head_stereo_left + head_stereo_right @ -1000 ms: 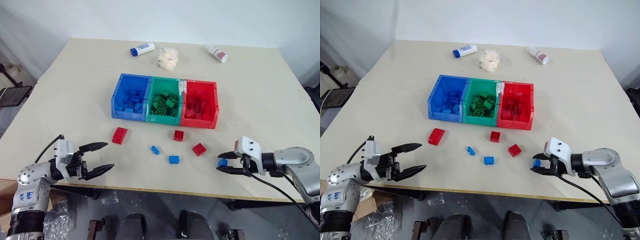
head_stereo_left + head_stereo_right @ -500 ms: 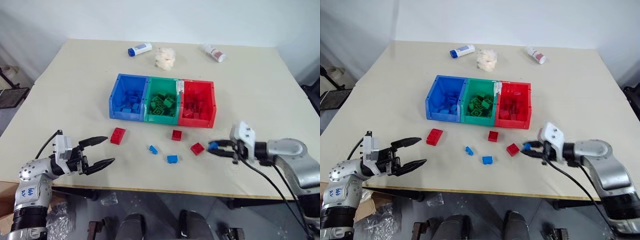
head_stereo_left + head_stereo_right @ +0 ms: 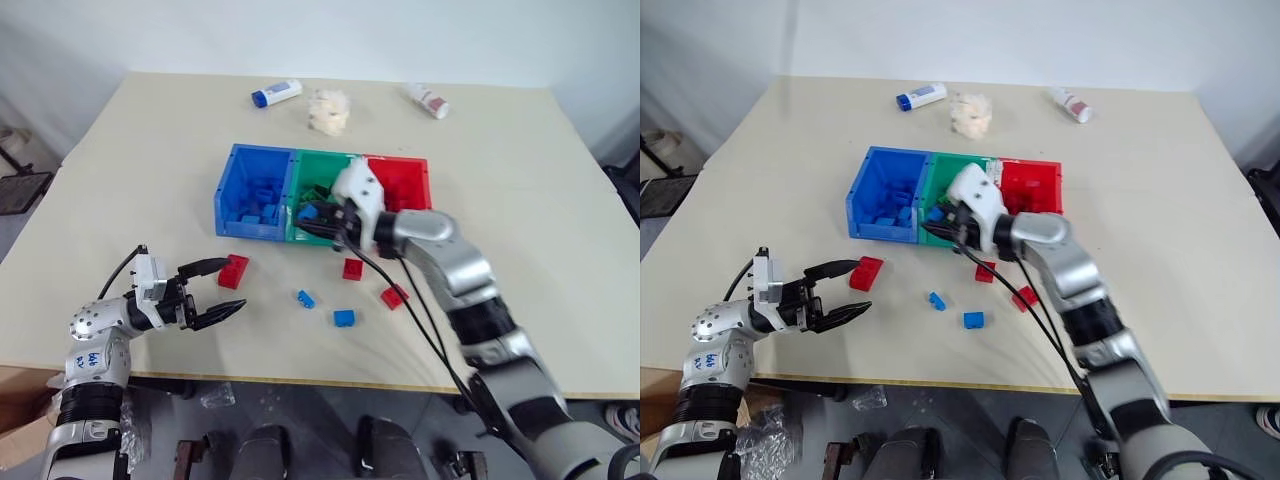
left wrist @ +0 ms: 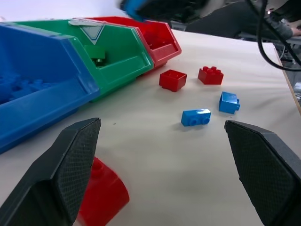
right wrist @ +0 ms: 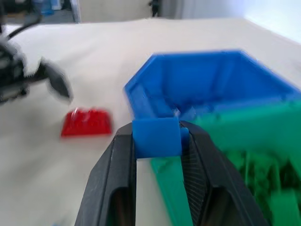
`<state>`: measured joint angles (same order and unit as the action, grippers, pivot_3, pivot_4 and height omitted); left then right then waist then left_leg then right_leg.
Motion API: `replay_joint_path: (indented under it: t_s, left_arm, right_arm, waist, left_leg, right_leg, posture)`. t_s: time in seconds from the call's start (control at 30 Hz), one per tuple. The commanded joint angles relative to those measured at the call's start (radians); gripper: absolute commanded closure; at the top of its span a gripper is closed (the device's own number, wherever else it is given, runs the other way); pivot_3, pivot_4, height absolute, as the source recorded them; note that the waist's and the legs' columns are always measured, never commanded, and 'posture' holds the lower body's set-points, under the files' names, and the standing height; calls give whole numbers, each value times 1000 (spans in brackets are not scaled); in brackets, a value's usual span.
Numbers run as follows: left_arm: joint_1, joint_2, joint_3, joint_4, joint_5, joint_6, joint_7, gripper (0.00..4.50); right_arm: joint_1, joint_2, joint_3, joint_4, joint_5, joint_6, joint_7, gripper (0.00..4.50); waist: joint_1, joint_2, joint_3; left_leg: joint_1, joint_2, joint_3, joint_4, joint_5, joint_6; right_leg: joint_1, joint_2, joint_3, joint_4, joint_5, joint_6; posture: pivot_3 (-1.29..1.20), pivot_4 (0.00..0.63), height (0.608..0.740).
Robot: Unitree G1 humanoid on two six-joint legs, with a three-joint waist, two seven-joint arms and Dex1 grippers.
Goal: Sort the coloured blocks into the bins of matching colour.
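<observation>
1. Two jaws of the left gripper [image 3: 212, 292] stand spread just beside a red block [image 3: 235, 271], nearer to it than a second ago.
2. Four more blocks lie loose on the table [image 3: 520, 200].
3. The right gripper [image 3: 318, 222], pinching a small blue block [image 5: 157, 136], has swung from the table's front right part to above the green bin [image 3: 322, 180], beside the blue bin [image 3: 236, 183]. The drop seems close.

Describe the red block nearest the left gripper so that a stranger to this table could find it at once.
Start at the row of bins in mid-table and find the blue bin at its end. On the table just in front of that bin's outer corner lies the red block, beside the open left gripper. It is wider than the other loose red blocks.
</observation>
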<state>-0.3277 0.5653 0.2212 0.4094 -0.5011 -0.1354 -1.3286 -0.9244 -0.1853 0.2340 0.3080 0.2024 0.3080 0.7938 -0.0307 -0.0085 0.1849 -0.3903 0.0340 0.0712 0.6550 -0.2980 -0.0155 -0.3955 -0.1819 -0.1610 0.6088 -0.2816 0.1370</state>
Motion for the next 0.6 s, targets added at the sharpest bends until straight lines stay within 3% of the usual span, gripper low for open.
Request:
replay_joint_path:
  t_s: [0.03,0.1,0.17,0.27,0.43,0.47,0.6]
  left_arm:
    - [-15,8,8,-6,1,-19,-4,0]
    - [-20,9,6,-8,1,-20,-1,0]
    - [-23,7,4,-15,3,-20,6,0]
    - [-25,4,2,-19,5,-21,12,0]
    - [-26,1,1,-19,6,-22,17,0]
    - [-27,1,1,-17,6,-23,16,0]
    - [-33,0,0,-8,7,-25,12,0]
  right_arm:
    - [-93,70,-11,147,-36,-125,-33,3591]
    - [-181,152,-23,299,-57,-208,-80,3591]
    - [-280,243,-70,477,-62,-253,-200,2851]
    - [-323,290,-109,598,-76,-359,-263,1926]
    - [-282,282,-116,601,-85,-443,-223,222]
    - [-254,262,-107,565,-85,-444,-181,31]
    - [-113,161,-72,353,-66,-383,-9,31]
  waist:
    - [-4,0,0]
    - [-9,0,0]
    - [-23,0,0]
    - [-31,0,0]
    - [-24,0,0]
    - [-25,0,0]
    - [-24,0,0]
  left_leg:
    - [0,0,0,0,0,0]
    - [1,0,0,0,0,0]
    - [1,0,0,0,1,-1]
    - [2,1,0,-2,2,-3]
    - [1,0,0,-3,2,-2]
    - [1,0,0,-3,2,-2]
    - [1,0,0,-3,2,-2]
  right_leg:
    - [0,0,0,1,0,0]
    - [0,0,1,2,0,0]
    - [0,0,2,2,0,0]
    - [-1,1,2,3,0,-1]
    - [-1,0,2,1,0,-1]
    - [-1,0,2,1,0,-1]
    - [-1,0,2,1,0,-1]
  posture:
    - [0,150,740]
    - [0,150,740]
    - [0,150,740]
    - [0,150,740]
    - [0,150,740]
    - [0,150,740]
    - [0,150,740]
